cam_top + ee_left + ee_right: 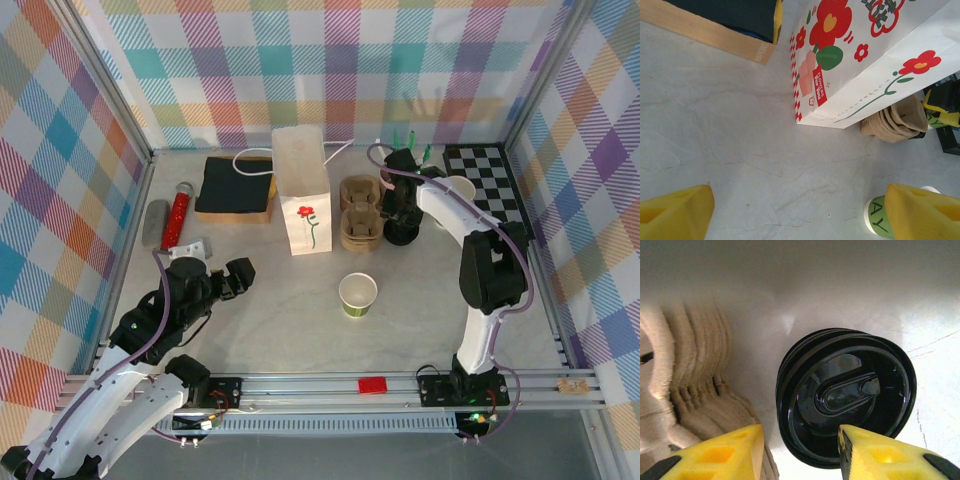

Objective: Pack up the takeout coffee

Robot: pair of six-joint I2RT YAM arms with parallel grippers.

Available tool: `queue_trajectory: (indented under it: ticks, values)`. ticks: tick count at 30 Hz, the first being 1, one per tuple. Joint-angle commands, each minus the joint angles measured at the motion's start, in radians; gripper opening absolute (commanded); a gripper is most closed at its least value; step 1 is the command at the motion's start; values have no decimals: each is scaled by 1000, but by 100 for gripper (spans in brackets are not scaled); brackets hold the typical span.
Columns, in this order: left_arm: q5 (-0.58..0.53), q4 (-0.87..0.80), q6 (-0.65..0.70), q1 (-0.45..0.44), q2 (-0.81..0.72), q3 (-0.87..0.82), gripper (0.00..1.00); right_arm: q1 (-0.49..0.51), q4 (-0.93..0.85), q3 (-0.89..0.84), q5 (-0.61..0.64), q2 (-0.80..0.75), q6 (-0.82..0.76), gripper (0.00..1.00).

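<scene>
Takeout coffee point(845, 395): a round black plastic lid facing straight up at the wrist camera. Any cup wall below it is hidden. I judge it upright, long axis vertical. It stands on the bench point(270, 330), to the right of the tall white paper bag point(303, 200) with a red flower.
Right hand point(800, 432): half spread, clasping nothing. It hangs over the lid's near-left rim, with the lid mostly to the hand's right side.
Carriers point(360, 212): a stack of brown moulded-pulp cup trays, just beside the lid, between it and the bag.
Open cup point(358, 293): a lidless green paper cup, in front of the bag and to its right.
Left hand point(799, 195): spread wide and empty, front-left of the bag, well apart from the coffee.
Nearer arm: the right, plainly.
Next move, as I judge: shift right to centre on the lid before closing.
</scene>
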Motion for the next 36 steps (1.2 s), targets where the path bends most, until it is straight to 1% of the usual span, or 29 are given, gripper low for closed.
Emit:
queue_trajectory:
  ticks: [1,12,23,28,36]
  values:
    - [-18,-2,14,-10,-7,10,88,-7,6,41,-5,27,21,43]
    - [-25,-4,18,-10,-1,16,88,-10,6,68,14,75,18,42]
    - [-31,-8,21,-10,-4,20,88,-10,9,75,29,90,21,38]
    - [-32,-2,22,-10,2,16,88,-10,11,71,35,97,23,34]
    - [-34,-1,25,-10,6,21,88,-10,13,66,40,95,23,25]
